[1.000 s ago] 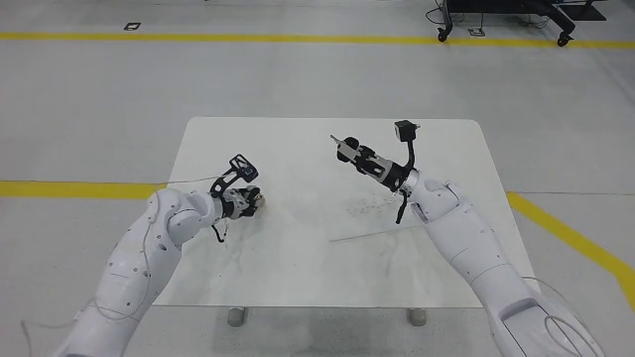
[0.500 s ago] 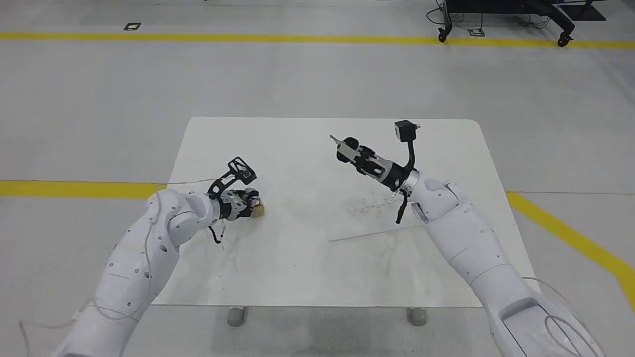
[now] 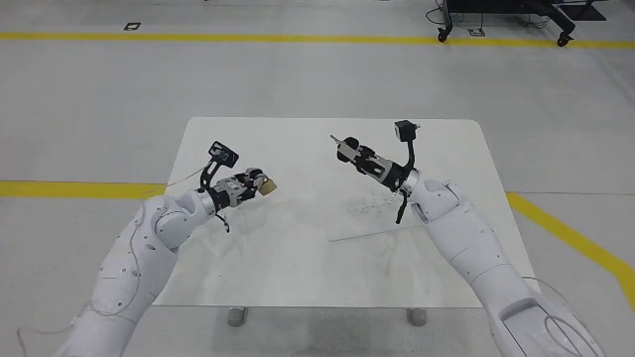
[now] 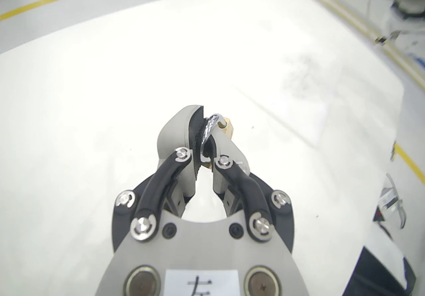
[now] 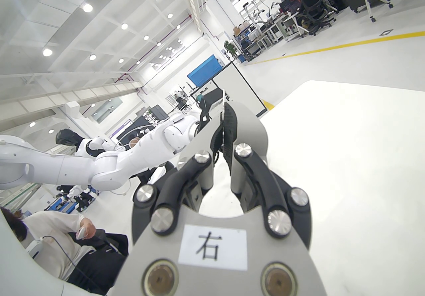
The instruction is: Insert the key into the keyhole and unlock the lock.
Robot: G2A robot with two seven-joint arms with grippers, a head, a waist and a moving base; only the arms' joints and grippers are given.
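The lock [image 3: 268, 186] is held by its shackle in the closed left gripper [image 4: 206, 131], over the surface [image 3: 317, 268], left of centre in the top view. A thin key [image 3: 336, 141] is pinched in the closed right gripper [image 5: 225, 113], right of centre and well apart from the lock. Both things are judged as picked up, while the bringing together, the insertion and the turning are not yet done.

Padlock shackle held between left gripper [image 4: 208, 126] fingers; key [image 3: 337, 141] too small to resolve teeth.
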